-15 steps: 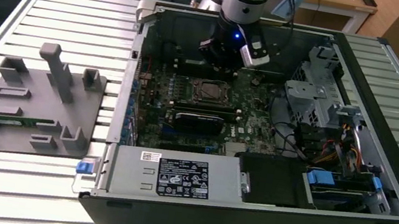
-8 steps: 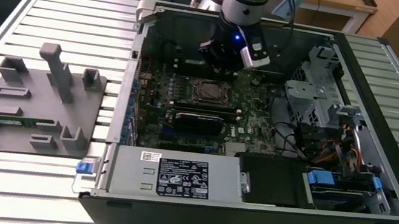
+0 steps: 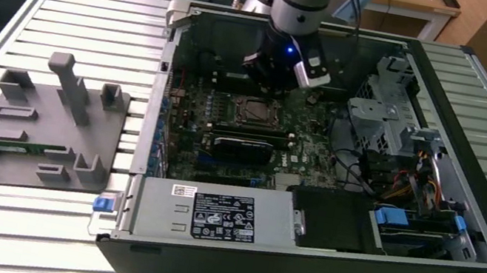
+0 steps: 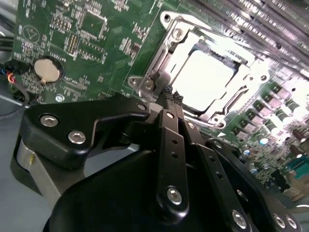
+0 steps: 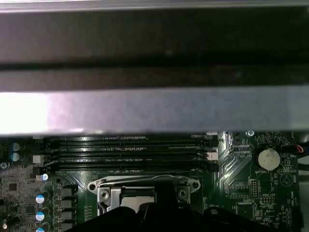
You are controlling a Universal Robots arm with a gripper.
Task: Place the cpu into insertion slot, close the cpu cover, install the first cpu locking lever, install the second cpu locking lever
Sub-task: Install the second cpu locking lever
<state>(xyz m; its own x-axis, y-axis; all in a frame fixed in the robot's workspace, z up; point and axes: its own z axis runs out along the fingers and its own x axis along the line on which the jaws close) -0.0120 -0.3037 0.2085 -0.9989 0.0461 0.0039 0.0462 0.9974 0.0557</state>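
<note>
Exterior view first: the open computer case [image 3: 319, 165] lies on the slatted table [image 3: 92, 27], and my arm reaches down into it. I take the green board [image 3: 227, 115] as my landmark. My gripper [image 3: 273, 85] hangs over this board, just beside the far edge of the insertion slot [image 3: 253, 110].

Second wrist view, closer: my gripper [image 4: 170, 93] has its two fingertips pressed together, and I see nothing pinched between them. They stand at the edge of the insertion slot [image 4: 207, 77], at the corner of the metal frame.

The cpu cover [image 4: 169, 58] seems to lie down flat on the slot, and through its window I see the bright face of the cpu [image 4: 205, 79]. So I judge that the chip is already placed and the cover is already closed.

What remains, as I judge it, are the locking levers. I cannot make out whether any lever is already hooked.

The round coin battery [image 4: 48, 69] sits on the same board, well apart from the slot.
</note>
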